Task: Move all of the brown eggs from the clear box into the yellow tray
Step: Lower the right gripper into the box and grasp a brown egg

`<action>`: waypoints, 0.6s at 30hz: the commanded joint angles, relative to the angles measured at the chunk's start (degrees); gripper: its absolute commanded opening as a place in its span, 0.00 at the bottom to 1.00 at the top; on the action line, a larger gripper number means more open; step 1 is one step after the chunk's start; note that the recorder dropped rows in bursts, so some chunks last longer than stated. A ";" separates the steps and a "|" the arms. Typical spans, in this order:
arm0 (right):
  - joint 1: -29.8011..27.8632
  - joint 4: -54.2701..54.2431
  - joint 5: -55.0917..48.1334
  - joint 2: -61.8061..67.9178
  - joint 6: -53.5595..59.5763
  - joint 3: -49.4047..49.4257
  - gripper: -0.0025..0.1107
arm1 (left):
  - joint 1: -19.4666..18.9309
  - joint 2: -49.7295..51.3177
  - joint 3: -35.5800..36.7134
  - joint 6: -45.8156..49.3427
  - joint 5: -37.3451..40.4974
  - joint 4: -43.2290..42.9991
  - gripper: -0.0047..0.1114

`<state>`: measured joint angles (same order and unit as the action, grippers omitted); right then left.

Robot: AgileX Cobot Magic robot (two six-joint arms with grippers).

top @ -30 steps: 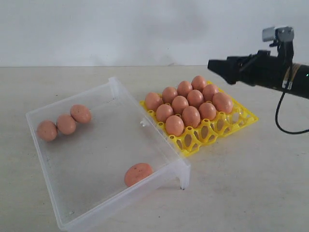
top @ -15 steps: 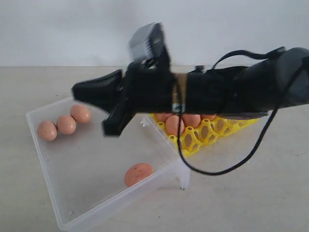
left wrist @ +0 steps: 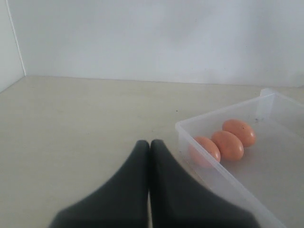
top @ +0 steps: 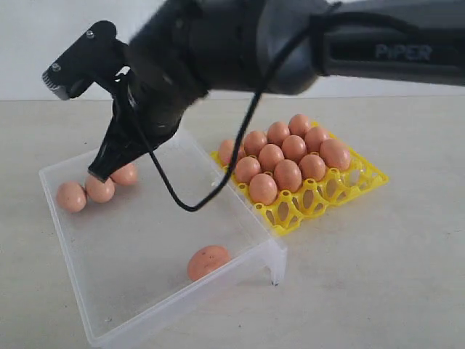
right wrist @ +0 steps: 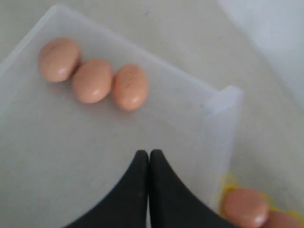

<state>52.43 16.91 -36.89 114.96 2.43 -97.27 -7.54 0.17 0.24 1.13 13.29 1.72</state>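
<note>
Pale bench (top: 378, 291) before a white wall (top: 290, 43). The clear box (top: 156, 320) lies at left, with the yellow tray (top: 367, 182) just beside its far right wall. Low walls bound the box on every side. Three brown eggs (top: 71, 196) sit in a touching row at the far left wall, and a fourth egg (top: 208, 262) rests alone against the near right wall. Between them you have bare box floor. Twelve eggs (top: 287, 174) fill the tray's three far rows, while its near row of cups stands open.

Your right pincer (top: 100, 173) hangs over the box close to the row of three, jaws pressed together and holding nothing. The right wrist view shows its tips clear of those eggs. Your left pincer (left wrist: 149, 143) hovers over open bench outside the box's wall, jaws likewise together and empty.
</note>
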 commanded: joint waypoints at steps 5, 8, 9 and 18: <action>-2.98 -28.54 -33.08 20.16 13.31 -32.98 0.02 | 0.19 -0.17 -0.24 0.03 0.00 0.31 0.00; -3.90 -28.29 -33.08 22.97 6.43 -34.61 0.02 | 0.19 -0.17 -0.24 0.03 0.00 0.31 0.00; -3.90 -28.29 -33.08 23.26 6.16 -34.61 0.02 | 0.19 -0.17 -0.24 0.03 0.00 0.31 0.00; -3.78 -28.11 -33.08 13.92 5.93 -29.56 0.02 | 0.19 -0.17 -0.24 0.03 0.00 0.31 0.00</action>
<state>48.70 -11.41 -69.61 134.49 5.97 -130.05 -7.54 0.17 0.24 1.13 13.29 1.72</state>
